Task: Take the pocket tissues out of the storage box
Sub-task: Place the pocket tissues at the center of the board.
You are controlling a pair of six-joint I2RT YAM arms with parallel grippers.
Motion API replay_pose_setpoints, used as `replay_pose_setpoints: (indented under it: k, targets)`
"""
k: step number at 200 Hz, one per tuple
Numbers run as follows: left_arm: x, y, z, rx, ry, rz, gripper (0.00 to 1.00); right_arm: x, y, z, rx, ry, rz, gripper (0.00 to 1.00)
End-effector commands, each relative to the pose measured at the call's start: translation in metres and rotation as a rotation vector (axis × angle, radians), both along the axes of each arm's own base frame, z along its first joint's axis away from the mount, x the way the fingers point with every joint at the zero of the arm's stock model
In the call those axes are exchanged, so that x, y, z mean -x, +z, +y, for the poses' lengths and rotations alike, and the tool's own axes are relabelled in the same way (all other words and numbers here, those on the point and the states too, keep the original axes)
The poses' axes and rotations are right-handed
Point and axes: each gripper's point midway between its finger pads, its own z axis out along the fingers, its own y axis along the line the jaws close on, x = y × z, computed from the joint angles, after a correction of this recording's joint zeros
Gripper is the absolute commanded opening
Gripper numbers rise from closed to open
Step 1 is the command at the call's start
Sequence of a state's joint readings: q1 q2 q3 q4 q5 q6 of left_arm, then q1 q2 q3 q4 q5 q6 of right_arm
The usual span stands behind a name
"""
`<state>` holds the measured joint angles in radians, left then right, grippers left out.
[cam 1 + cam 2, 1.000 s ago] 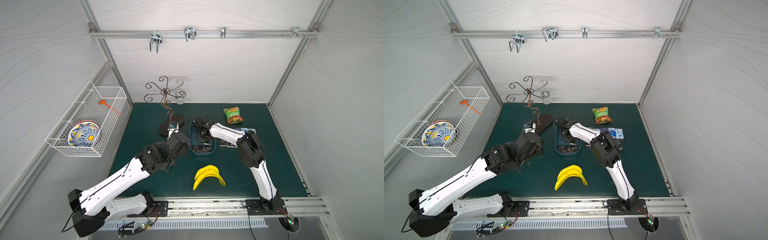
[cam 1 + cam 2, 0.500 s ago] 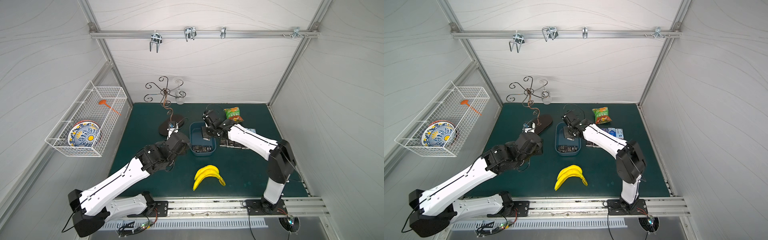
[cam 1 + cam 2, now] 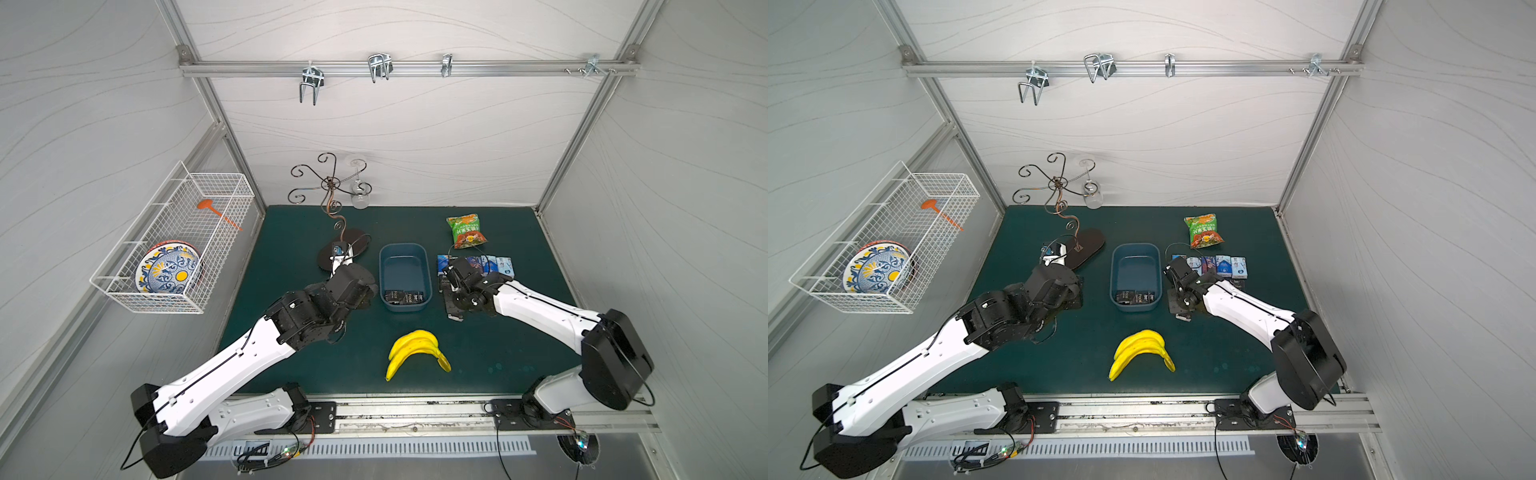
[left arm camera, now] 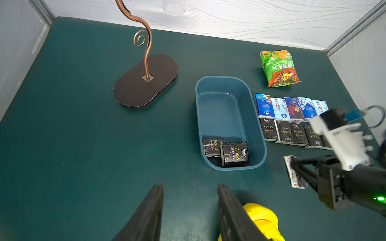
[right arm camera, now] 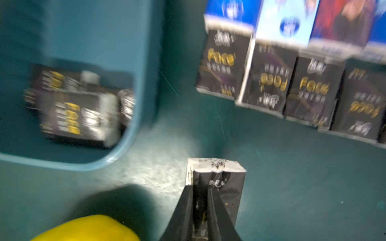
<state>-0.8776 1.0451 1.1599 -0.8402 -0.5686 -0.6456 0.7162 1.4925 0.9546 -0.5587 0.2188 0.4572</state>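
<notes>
The right end effector is clamping a black tissue pack; the left end effector is hanging part-open, empty.

Storage box: far half lay bare, open from above; near end was taken up by black packs. Strip between box and rows of packs: narrow gap only. Right gripper, clamped on a held pack, occupied the mat just nearer than those rows. Bananas blocked near centre; stand base, far left. Left gripper, jaws apart, stood off the box's near left corner.
</notes>
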Motion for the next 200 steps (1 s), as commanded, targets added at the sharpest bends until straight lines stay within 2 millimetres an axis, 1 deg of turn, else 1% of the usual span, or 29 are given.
replay_pose_setpoints:
  k: [1, 25, 36, 51, 71, 91, 97, 115, 133, 149, 166, 175, 200]
  targets:
    - [-0.006, 0.020, -0.004, 0.038, 0.001, -0.044, 0.46, -0.011, -0.013, 0.014, -0.054, -0.025, -0.004, 0.16]
    - [-0.005, 0.018, -0.002, 0.029, 0.003, -0.040, 0.46, -0.018, -0.031, 0.014, -0.029, -0.046, 0.009, 0.17]
    - [-0.005, 0.018, -0.001, 0.024, 0.008, -0.040, 0.46, -0.019, -0.037, 0.015, -0.023, -0.051, 0.019, 0.22]
    - [-0.005, 0.017, 0.001, 0.016, 0.011, -0.040, 0.46, -0.021, -0.038, 0.017, -0.030, -0.060, 0.018, 0.32]
    - [-0.006, 0.018, -0.001, 0.018, 0.011, -0.042, 0.46, -0.021, -0.027, 0.020, -0.066, -0.057, 0.003, 0.39]
    - [-0.008, 0.017, -0.005, 0.018, 0.008, -0.038, 0.46, -0.020, -0.009, 0.018, -0.089, -0.057, -0.027, 0.44]
    - [-0.009, 0.016, -0.006, 0.017, 0.005, -0.035, 0.46, -0.019, -0.001, 0.018, -0.102, -0.055, -0.042, 0.46]
    - [-0.011, 0.015, -0.010, 0.018, -0.001, -0.030, 0.46, -0.016, 0.016, 0.009, -0.120, -0.064, -0.082, 0.50]
    - [-0.013, 0.013, -0.014, 0.021, -0.006, -0.025, 0.46, -0.013, 0.022, -0.002, -0.136, -0.074, -0.092, 0.51]
    - [-0.014, 0.012, -0.017, 0.022, -0.010, -0.021, 0.46, -0.009, 0.016, -0.013, -0.149, -0.091, -0.078, 0.51]
    - [-0.015, 0.012, -0.018, 0.024, -0.012, -0.019, 0.46, -0.005, 0.003, -0.024, -0.158, -0.114, -0.052, 0.50]
    - [-0.015, 0.011, -0.019, 0.023, -0.013, -0.018, 0.46, -0.004, -0.004, -0.025, -0.171, -0.118, -0.040, 0.50]
    - [-0.015, 0.011, -0.020, 0.026, -0.017, -0.015, 0.46, -0.002, -0.019, -0.018, -0.211, -0.115, -0.017, 0.49]
